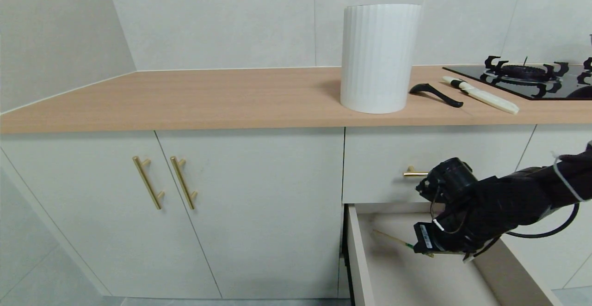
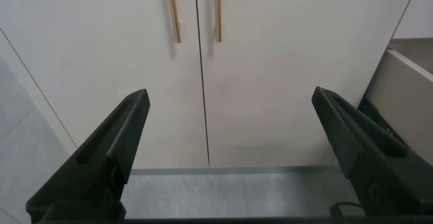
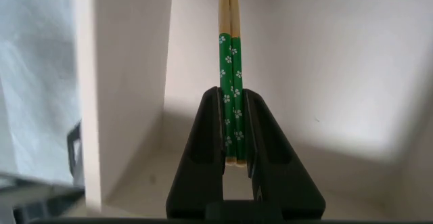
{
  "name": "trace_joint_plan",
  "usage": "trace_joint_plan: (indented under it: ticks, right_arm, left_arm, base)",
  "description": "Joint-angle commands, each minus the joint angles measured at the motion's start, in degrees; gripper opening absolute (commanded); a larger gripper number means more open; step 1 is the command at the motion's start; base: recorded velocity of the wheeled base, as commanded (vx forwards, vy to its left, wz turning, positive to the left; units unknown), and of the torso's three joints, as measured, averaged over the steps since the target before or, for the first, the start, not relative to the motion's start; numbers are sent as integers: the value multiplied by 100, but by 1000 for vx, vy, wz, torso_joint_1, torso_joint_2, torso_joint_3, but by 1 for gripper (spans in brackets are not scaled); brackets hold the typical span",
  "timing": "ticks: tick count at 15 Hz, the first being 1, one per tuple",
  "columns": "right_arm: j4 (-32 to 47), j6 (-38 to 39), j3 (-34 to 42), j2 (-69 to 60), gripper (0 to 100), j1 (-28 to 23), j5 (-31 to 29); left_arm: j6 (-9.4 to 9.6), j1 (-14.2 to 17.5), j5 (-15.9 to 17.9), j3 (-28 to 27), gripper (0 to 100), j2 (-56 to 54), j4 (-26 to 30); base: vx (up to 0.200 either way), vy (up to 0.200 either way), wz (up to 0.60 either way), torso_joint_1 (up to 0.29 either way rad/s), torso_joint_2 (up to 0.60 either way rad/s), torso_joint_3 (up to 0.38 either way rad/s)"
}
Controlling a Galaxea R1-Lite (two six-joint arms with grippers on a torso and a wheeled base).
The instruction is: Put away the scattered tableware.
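Note:
My right gripper (image 1: 428, 250) is inside the open drawer (image 1: 358, 260) below the counter, shut on a pair of bamboo chopsticks (image 3: 229, 82) with green flowered ends. The chopsticks (image 1: 391, 239) point toward the drawer's back left. On the wooden countertop (image 1: 208, 98) lie a black-handled utensil (image 1: 434, 94) and a cream-coloured knife (image 1: 481, 95), to the right of a tall white ribbed canister (image 1: 378, 56). My left gripper (image 2: 230, 156) is open, facing the lower cabinet doors (image 2: 203, 68) with nothing between its fingers.
A black gas hob (image 1: 532, 78) sits at the counter's right end. Two cabinet doors with gold handles (image 1: 148, 182) are shut to the left of the drawer. A gold drawer handle (image 1: 414, 173) shows just above my right arm.

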State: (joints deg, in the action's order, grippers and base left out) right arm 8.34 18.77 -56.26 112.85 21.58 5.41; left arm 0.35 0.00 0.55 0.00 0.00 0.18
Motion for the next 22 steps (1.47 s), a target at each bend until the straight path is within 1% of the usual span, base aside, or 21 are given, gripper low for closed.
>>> trace_joint_plan:
  ticks: [1, 4, 9, 11, 13, 17, 22]
  right_arm:
    - [-245, 118, 10, 668, 0, 92, -190]
    - [-816, 408, 36, 1090, 0, 171, -506]
    - [-851, 408, 62, 1468, 0, 365, -647]
    - [-860, 408, 54, 1785, 0, 532, -893]
    - [-939, 408, 19, 1934, 0, 558, -1183]
    - [-1098, 408, 45, 2075, 0, 690, -1394]
    - [-1098, 443, 1, 2083, 0, 690, -1447]
  left_arm:
    - [0, 0, -2, 0, 100, 0, -1]
    - [0, 0, -2, 0, 100, 0, -1]
    - [0, 0, -2, 0, 100, 0, -1]
    - [0, 0, -2, 0, 100, 0, -1]
    - [0, 0, -2, 0, 100, 0, -1]
    - [0, 0, -2, 0, 100, 0, -1]
    - [0, 0, -2, 0, 100, 0, -1]
  base:
    - [0, 0, 0, 0, 0, 0]
    - [0, 0, 0, 0, 0, 0]
    - [0, 0, 0, 0, 0, 0]
    - [0, 0, 0, 0, 0, 0]
    - [0, 0, 0, 0, 0, 0]
    - [0, 0, 0, 0, 0, 0]
    - [0, 0, 0, 0, 0, 0]
